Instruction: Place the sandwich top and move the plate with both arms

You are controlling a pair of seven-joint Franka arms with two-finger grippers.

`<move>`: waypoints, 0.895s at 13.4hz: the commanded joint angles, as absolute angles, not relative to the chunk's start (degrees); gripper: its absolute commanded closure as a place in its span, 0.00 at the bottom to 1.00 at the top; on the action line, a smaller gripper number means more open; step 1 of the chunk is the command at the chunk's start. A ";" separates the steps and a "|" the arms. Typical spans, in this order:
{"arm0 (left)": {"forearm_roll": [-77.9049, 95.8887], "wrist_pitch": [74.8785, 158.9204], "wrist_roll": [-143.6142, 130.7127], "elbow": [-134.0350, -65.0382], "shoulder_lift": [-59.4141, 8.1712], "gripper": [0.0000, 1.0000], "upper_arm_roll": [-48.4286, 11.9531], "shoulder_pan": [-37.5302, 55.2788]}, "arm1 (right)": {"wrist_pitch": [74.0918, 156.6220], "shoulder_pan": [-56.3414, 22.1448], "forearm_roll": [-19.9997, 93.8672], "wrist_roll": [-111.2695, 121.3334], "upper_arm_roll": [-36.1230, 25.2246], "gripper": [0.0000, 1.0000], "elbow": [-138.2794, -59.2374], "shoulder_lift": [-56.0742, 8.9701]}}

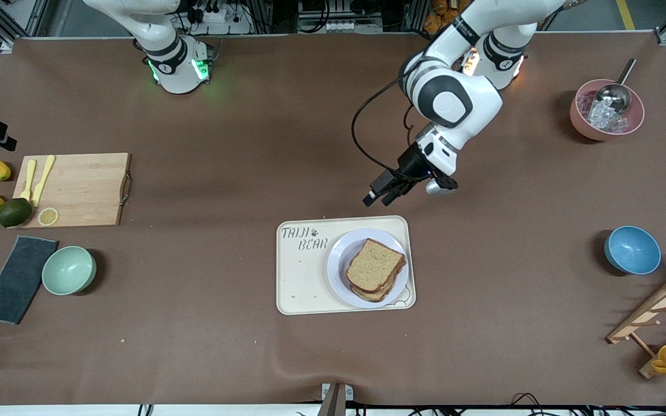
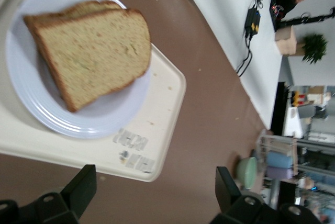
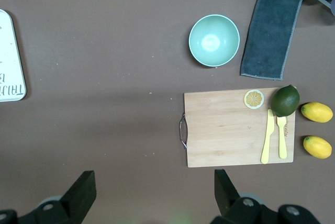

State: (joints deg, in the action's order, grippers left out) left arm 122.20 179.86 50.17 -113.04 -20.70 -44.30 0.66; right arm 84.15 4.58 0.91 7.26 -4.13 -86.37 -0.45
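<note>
The sandwich top (image 1: pixel 374 264) lies flat on a stack of bread on the lavender-white plate (image 1: pixel 339 254). The plate stands on the cream bear tray (image 1: pixel 301 277), toward the left arm's end of it. In the left wrist view the slice (image 2: pixel 94 51), the plate (image 2: pixel 31 88) and the tray (image 2: pixel 162 98) all show. My left gripper (image 1: pixel 380 196) (image 2: pixel 154 182) is open and empty, in the air over bare table just off the tray's edge. My right gripper (image 3: pixel 154 182) is open and empty, high over bare table; it is at the far left edge of the front view.
A cutting board (image 1: pixel 76 189) with yellow cutlery, a lemon slice, an avocado and lemons, a green bowl (image 1: pixel 69 270) and a dark cloth (image 1: pixel 18 279) lie at the right arm's end. A pink bowl with scoop (image 1: pixel 606 110), blue bowl (image 1: pixel 632 249) and wooden rack (image 1: pixel 657 312) are at the left arm's end.
</note>
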 commanded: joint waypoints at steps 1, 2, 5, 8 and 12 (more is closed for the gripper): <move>125.68 180.79 44.23 -111.18 -17.85 0.00 -45.52 -0.09 | 83.85 4.39 -0.35 7.65 -3.96 0.00 -85.96 -0.44; 125.34 180.88 44.12 -111.01 -17.41 0.00 -45.70 -0.17 | 83.85 4.39 -0.35 7.65 -3.96 0.00 -85.96 -0.44; 122.35 180.09 44.12 -108.03 -16.96 0.00 -45.70 -0.96 | 83.85 4.39 -0.35 7.65 -3.96 0.00 -85.96 -0.44; 121.82 170.64 44.12 -106.26 -17.84 0.00 -45.61 -4.20 | 83.85 4.31 -0.35 7.65 -3.96 0.00 -85.96 -0.44; 103.06 162.79 40.80 -106.35 -18.63 0.00 -45.44 -7.99 | 83.85 4.39 -0.35 7.65 -3.96 0.00 -85.96 -0.44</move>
